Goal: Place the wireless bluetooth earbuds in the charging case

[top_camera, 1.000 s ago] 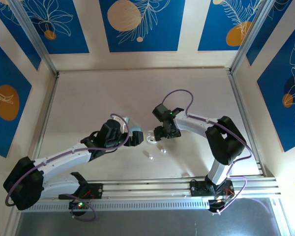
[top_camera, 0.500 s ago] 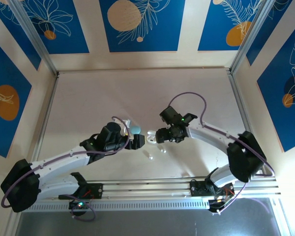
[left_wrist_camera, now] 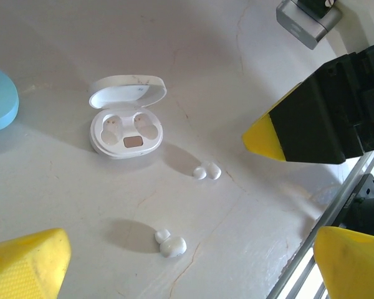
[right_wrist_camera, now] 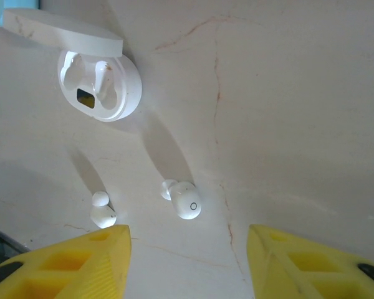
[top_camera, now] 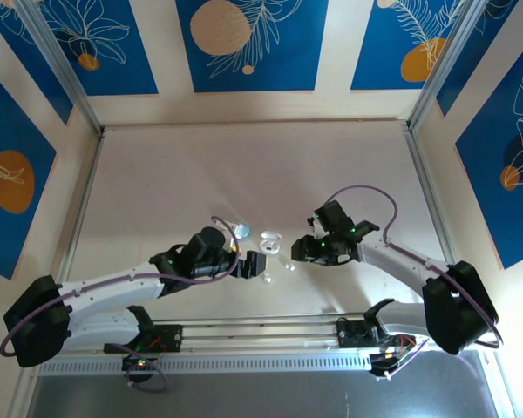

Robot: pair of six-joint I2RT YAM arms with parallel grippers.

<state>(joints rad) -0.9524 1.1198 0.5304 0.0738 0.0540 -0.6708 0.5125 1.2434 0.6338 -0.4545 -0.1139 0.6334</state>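
Note:
The white charging case (top_camera: 270, 239) lies open on the table, both sockets empty (left_wrist_camera: 126, 124) (right_wrist_camera: 100, 84). Two white earbuds rest on the table near it. One earbud (top_camera: 289, 267) (right_wrist_camera: 186, 199) lies just ahead of my right gripper (top_camera: 303, 250) (right_wrist_camera: 190, 265), which is open with nothing between its yellow fingers. The other earbud (top_camera: 268, 279) (left_wrist_camera: 170, 244) sits just ahead of my left gripper (top_camera: 253, 264) (left_wrist_camera: 193, 277), open wide and empty. The first earbud (left_wrist_camera: 207, 171) lies a little farther on in the left wrist view.
A pale blue case (top_camera: 241, 231) (left_wrist_camera: 0, 99) lies just left of the white one. The right gripper's black and yellow finger (left_wrist_camera: 311, 121) reaches in close to the earbuds. A metal rail (top_camera: 331, 331) runs along the table's near edge.
Both grippers drew back toward the near edge, away from the cases. The left one now faces the near earbud, the right one's jaws narrowed.

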